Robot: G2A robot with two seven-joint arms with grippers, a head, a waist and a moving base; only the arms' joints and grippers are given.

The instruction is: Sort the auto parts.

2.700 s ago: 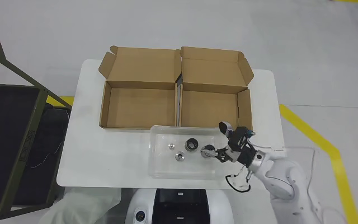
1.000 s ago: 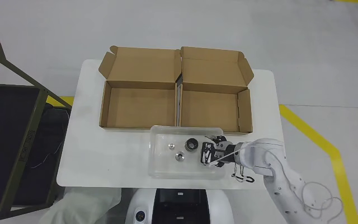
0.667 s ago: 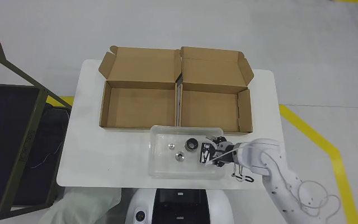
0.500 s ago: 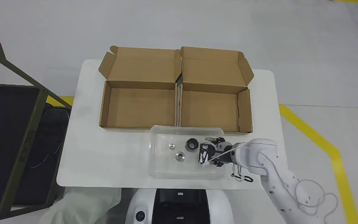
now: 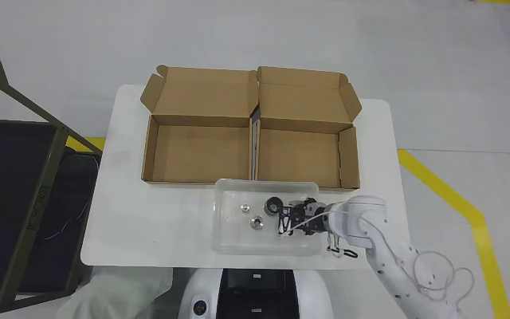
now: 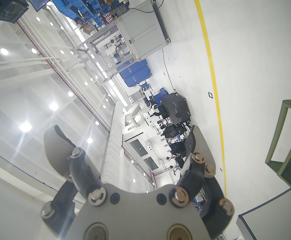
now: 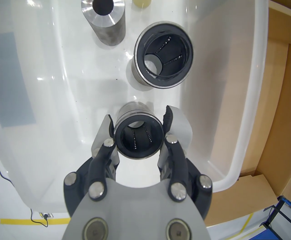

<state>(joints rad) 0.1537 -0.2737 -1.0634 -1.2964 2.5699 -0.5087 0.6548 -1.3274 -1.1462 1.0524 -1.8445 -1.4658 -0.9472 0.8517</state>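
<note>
1. The right end effector (image 7: 138, 116) is down inside the clear tray (image 7: 246, 127), which sits on the desk (image 5: 151, 215) in front of the two open cardboard boxes.
2. Its fingers (image 7: 109, 129) are drawn in narrow on either side of the small linear bearing (image 7: 139, 137). The pads look to be pressing on its steel sleeve. The bearing still rests on the tray floor.
3. The relation that matters is that the bearing lies squarely between the fingertips, with its bore open toward the wrist camera. Its long axis therefore runs across the line of closing, and the pads meet the round wall, not the ends.
4. The large linear bearing (image 7: 162, 60) stands just beyond the fingertips, near but apart. The steel cylinder (image 7: 105, 20) is farther along the tray.
5. The next move is probably a straight lift. Any sideways drift could knock the large bearing.
6. The left box (image 5: 199, 151) and the right box (image 5: 299, 155) lie past the tray's far rim. The right box is nearer this arm.
7. The left end effector (image 6: 124, 133) is spread wide, holds nothing and points level into the hall, so it is away from the parts.
</note>
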